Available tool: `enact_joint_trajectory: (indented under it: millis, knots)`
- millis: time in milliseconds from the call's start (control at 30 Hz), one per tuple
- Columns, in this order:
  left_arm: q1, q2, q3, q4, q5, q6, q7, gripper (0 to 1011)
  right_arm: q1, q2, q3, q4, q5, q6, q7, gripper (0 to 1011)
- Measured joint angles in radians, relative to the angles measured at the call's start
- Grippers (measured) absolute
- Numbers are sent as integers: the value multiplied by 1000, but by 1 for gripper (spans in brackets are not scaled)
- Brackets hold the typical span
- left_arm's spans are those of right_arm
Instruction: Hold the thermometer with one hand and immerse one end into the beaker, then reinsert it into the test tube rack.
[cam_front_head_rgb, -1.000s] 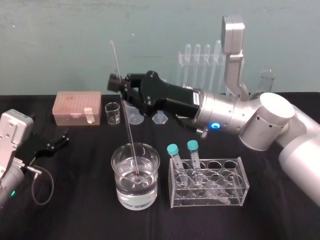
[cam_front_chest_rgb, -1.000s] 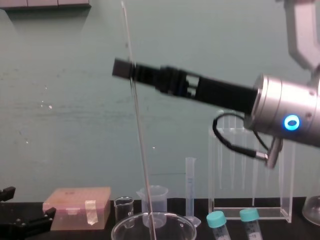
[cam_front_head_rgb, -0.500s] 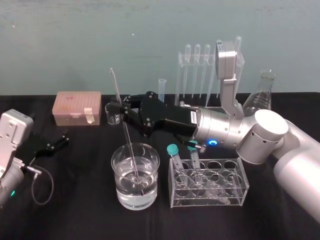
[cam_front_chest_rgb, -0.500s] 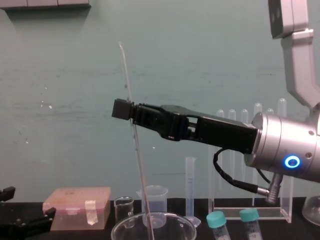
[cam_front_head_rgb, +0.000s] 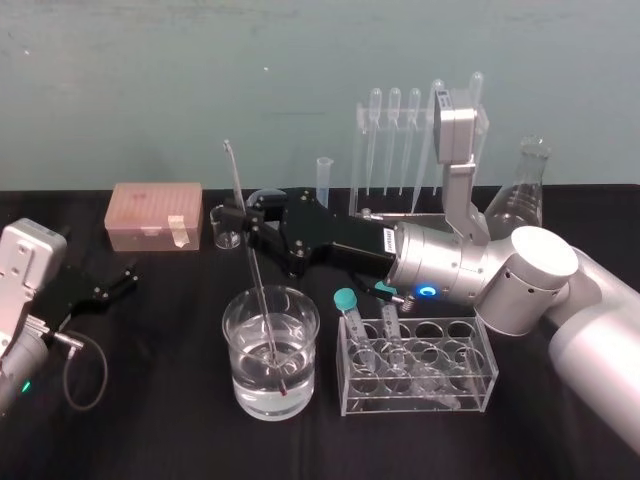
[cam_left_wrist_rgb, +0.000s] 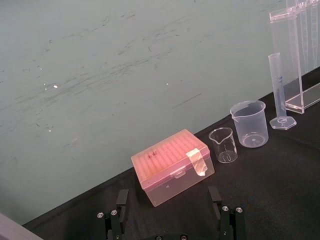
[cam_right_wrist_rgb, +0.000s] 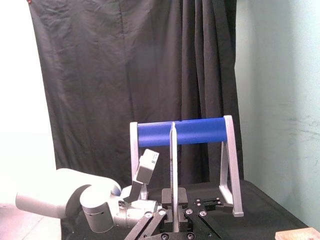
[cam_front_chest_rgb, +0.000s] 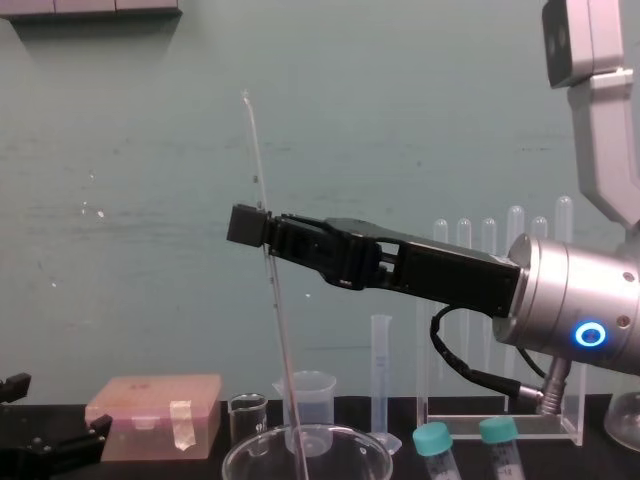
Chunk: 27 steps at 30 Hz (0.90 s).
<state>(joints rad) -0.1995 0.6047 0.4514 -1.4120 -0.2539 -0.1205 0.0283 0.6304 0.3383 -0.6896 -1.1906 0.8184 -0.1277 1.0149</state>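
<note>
The right pincer (cam_front_head_rgb: 243, 222) reaches in from the right, above the worktop (cam_front_head_rgb: 150, 430), and is pinched on the thermometer (cam_front_head_rgb: 255, 280) roughly a third of the way down from its top. In the right wrist view the thin rod rises straight out from between the pressed fingers, though the contact itself sits at the very edge of that picture. The thermometer leans slightly, top towards the back wall, and its lower end goes down inside the beaker (cam_front_head_rgb: 236, 350) and below the water line. The tip is blurred by glass and water, so whether it touches the bottom cannot be told. In the chest view only the beaker's rim shows, cut off by the lower edge, and the immersed end lies out of frame. The test tube rack (cam_front_head_rgb: 360, 150) stands at the front of the worktop, just right of the beaker. A row of pipettes hangs in a stand at the back, and the right arm's upright link hides part of its right side. The left pincer (cam_front_head_rgb: 115, 283) is held above the worktop at the far left, fingers spread.
</note>
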Motion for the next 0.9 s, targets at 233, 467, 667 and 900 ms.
enact_joint_trajectory:
  millis: [233,467,667,900]
  knots:
    - [0,0,0,0,0,0,0,1008,-6,-2,8,-1,-2,-3,-5,56]
    - [0,0,0,0,0,0,0,1008,-10,-2,13,-1,-2,-3,-5,56]
    - [0,0,0,0,0,0,0,1008,-12,-2,15,-3,-2,-3,-5,56]
    - [0,0,0,0,0,0,0,1008,-15,-2,15,-8,-1,-2,-5,56]
